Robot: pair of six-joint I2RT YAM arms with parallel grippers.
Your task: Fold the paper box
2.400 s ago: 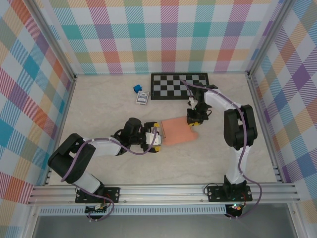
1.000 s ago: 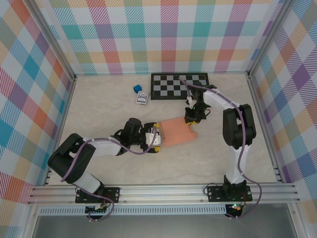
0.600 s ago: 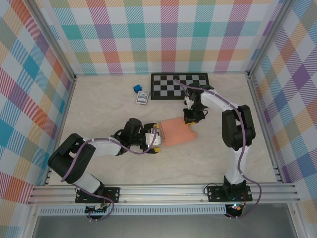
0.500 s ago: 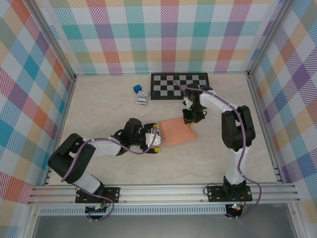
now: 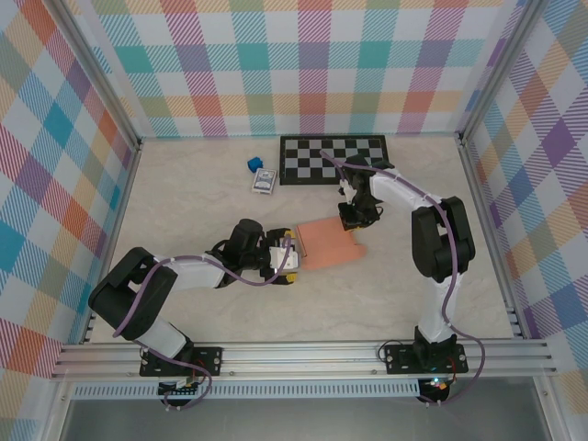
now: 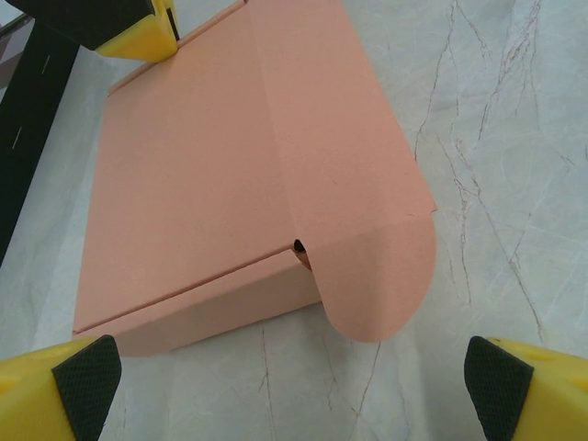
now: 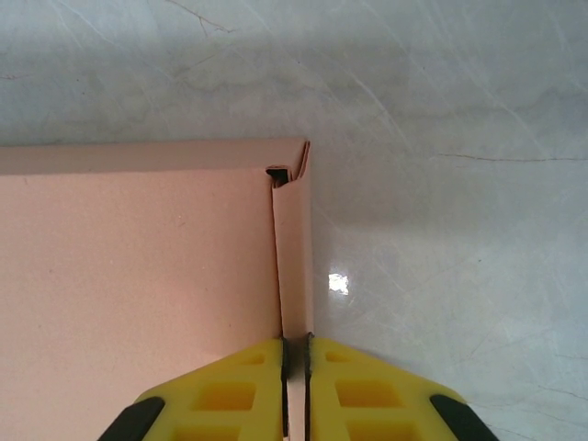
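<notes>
Jaws of the right arm were pinched shut on the thin side wall of the paper box, which lay mid-desk. The left arm's jaws gaped empty before its rounded flap. Pulling hard could, I reckoned, tear that wall.
</notes>
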